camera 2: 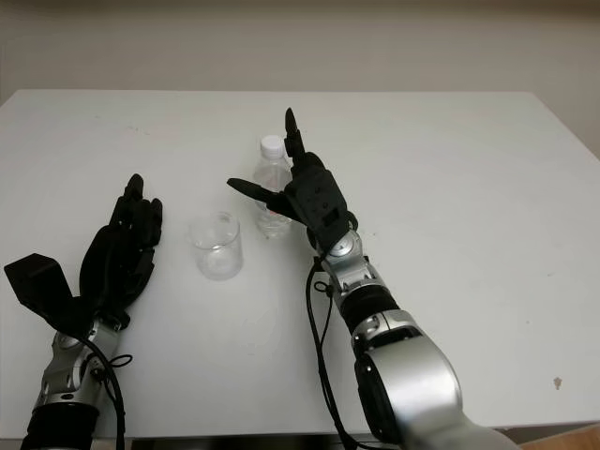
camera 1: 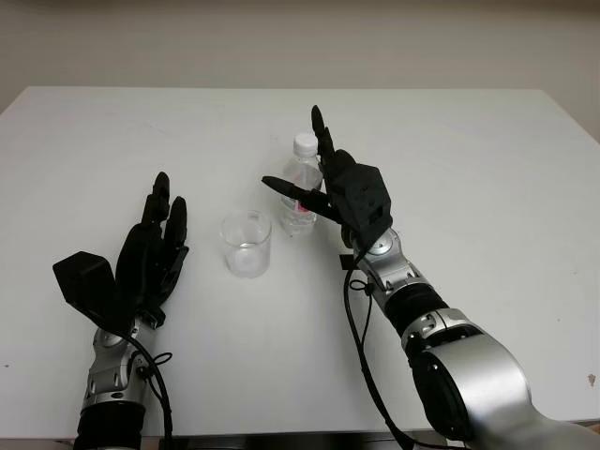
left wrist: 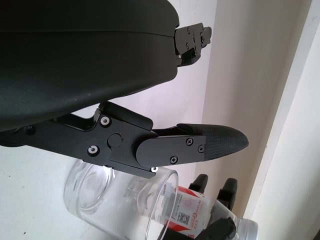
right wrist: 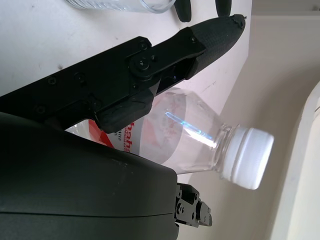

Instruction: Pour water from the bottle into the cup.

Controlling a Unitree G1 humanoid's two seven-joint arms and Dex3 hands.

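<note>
A clear plastic water bottle (camera 1: 302,187) with a white cap (right wrist: 247,157) and a red label stands upright near the middle of the white table (camera 1: 469,169). An empty clear cup (camera 1: 247,244) stands just to its left and a little nearer to me. My right hand (camera 1: 298,159) is open at the bottle. Its thumb (right wrist: 200,45) reaches across the bottle's front and its fingers point up along the right side, not closed on it. My left hand (camera 1: 167,202) is open, left of the cup and apart from it; the cup (left wrist: 115,195) sits past its fingers.
The table's far edge meets a pale wall. Its right edge runs close to the right side of the picture. The right forearm and its cable (camera 1: 361,328) cross the table in front of the bottle.
</note>
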